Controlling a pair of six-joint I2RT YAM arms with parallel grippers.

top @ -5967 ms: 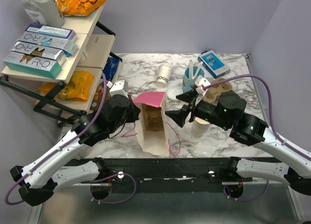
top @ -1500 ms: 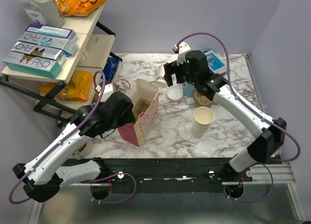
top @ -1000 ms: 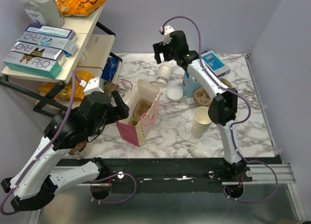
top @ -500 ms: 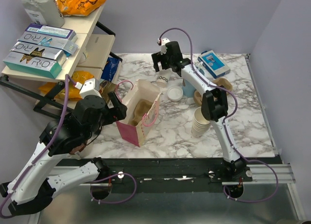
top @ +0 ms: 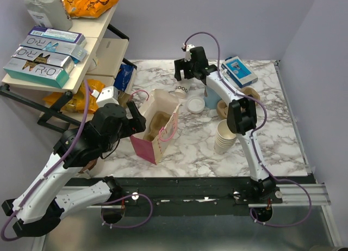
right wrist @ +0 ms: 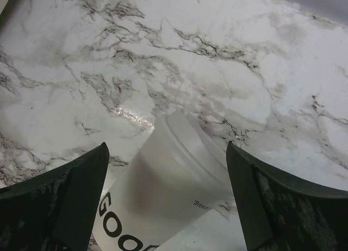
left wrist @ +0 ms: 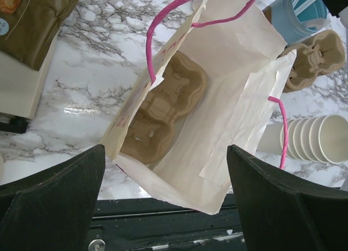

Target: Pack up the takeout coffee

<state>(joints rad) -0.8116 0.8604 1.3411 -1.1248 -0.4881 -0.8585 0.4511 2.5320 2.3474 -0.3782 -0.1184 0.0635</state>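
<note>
The takeout coffee (right wrist: 157, 191) is a white lidded paper cup with dark lettering, standing at the back of the marble table (top: 261, 136). My right gripper (right wrist: 166, 146) is open and straddles it, one finger on each side, with gaps showing. From above, only the cup's lettered side (top: 181, 89) shows under the right gripper (top: 184, 78). My left gripper (left wrist: 166, 147) is open above the mouth of a cream paper bag (left wrist: 234, 98) with pink handles. A brown cardboard cup tray (left wrist: 163, 104) lies inside the bag. Seen from the top camera, the left gripper (top: 132, 116) hangs just left of the bag (top: 157, 134).
Right of the coffee are a loose white lid (top: 194, 104), a light-blue mug (top: 213, 91), a cardboard carrier (top: 225, 106), a stack of lidless cups (top: 225, 134) and a blue box (top: 239, 71). A shelf rack (top: 54, 55) with boxes and snack bags stands at the left.
My right arm has swung to the back of the table and come down so its open fingers flank the cup. My left arm has shifted slightly beside the bag.
</note>
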